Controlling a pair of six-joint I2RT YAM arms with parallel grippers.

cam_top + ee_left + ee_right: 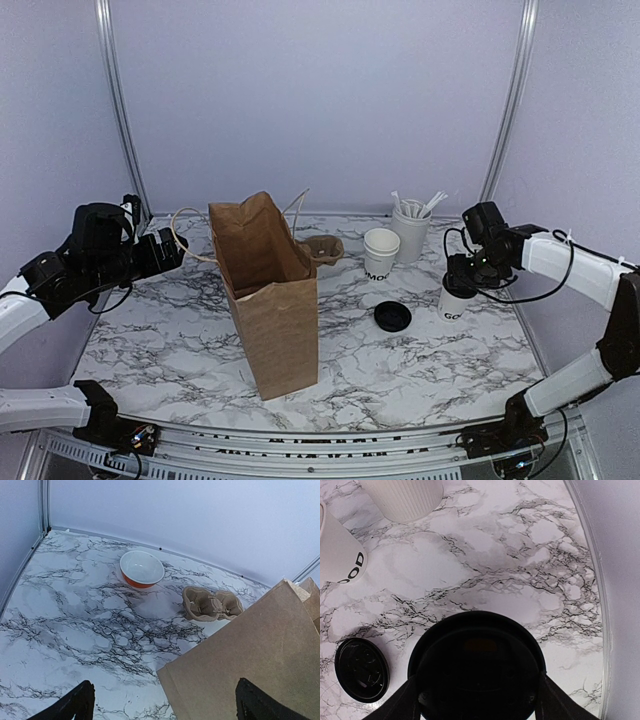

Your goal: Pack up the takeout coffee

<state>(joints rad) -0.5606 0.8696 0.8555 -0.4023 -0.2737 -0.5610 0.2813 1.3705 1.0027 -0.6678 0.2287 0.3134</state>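
Two white paper cups with dark block lettering are standing on the marble table [190, 330]. One is an open cup [381, 253] with another nested in it, just in front of the ribbed white cup [411, 232] that is holding white stirrers [418, 205]. The other is a lidded cup [451, 303] near the right edge. A loose black lid [392, 317] is lying flat between the two lettered cups, touching neither. The brown paper bag [268, 305] is standing upright at mid-table with its mouth gaping, and we cannot see into it. Behind it the pulp cup carrier [325, 248] is sitting with its wells empty. The left wrist view is also showing us an orange bowl [142, 569], white inside and empty, near the back wall.

The lidded cup is standing on the table directly under the right gripper [463, 282]. In the right wrist view its black lid is filling the gap between the two fingers [402, 702], which are flanking it closely on either side. The jaws are standing fairly wide, but we cannot tell whether they are pressing on the cup or merely bracketing it. The right arm is reaching in from the right edge, with its forearm angling inward and its wrist tipping down over the cup.

The left gripper [165, 707] is gaping fully and holding nothing. It is hovering above the table to the left of the bag, its arm folded back and its wrist pointing toward the bag.
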